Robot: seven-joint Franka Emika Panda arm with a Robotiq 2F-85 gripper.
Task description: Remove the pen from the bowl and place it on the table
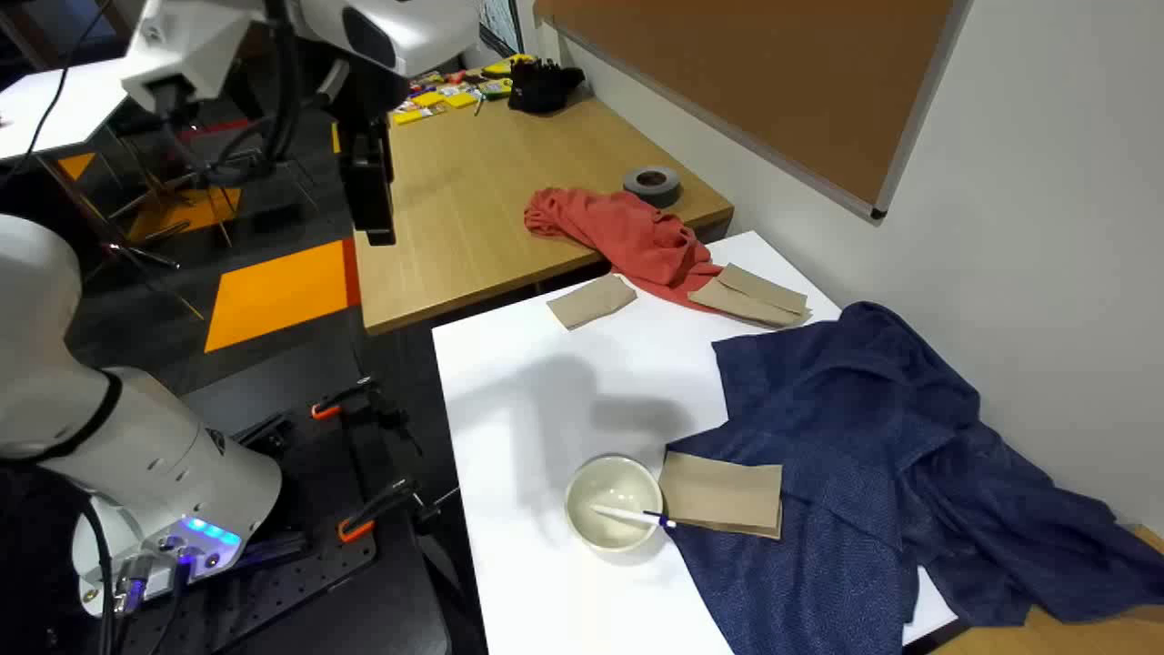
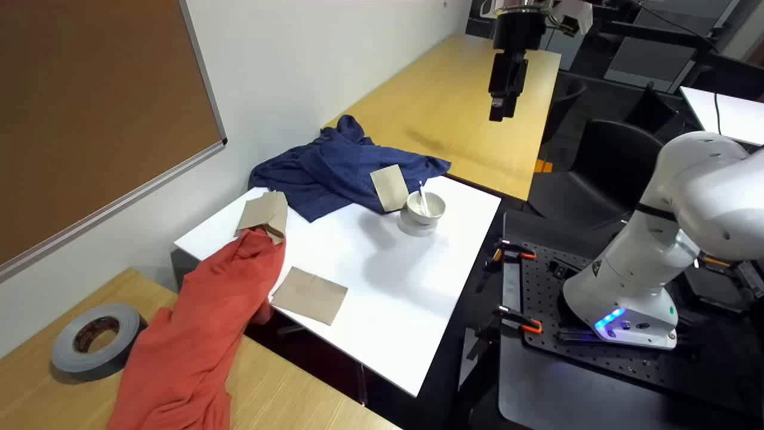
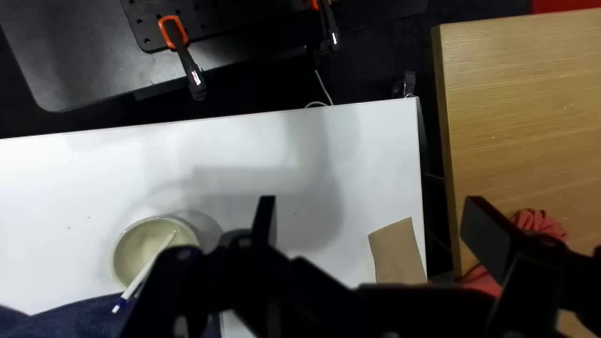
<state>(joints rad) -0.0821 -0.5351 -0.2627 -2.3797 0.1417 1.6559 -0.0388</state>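
The pen is white with a dark blue end. It leans inside the cream-white bowl, its blue end sticking out over the rim toward a navy cloth. The pen and bowl show in both exterior views. In the wrist view the pen and bowl are at the lower left, the pen partly behind the gripper. The bowl stands on the white table. My gripper is open and empty. It hangs high above and away from the bowl in both exterior views.
A navy cloth and a brown paper piece lie beside the bowl. Other brown paper pieces and a red cloth lie at the table's other end. Wooden desks adjoin it. A tape roll sits on one.
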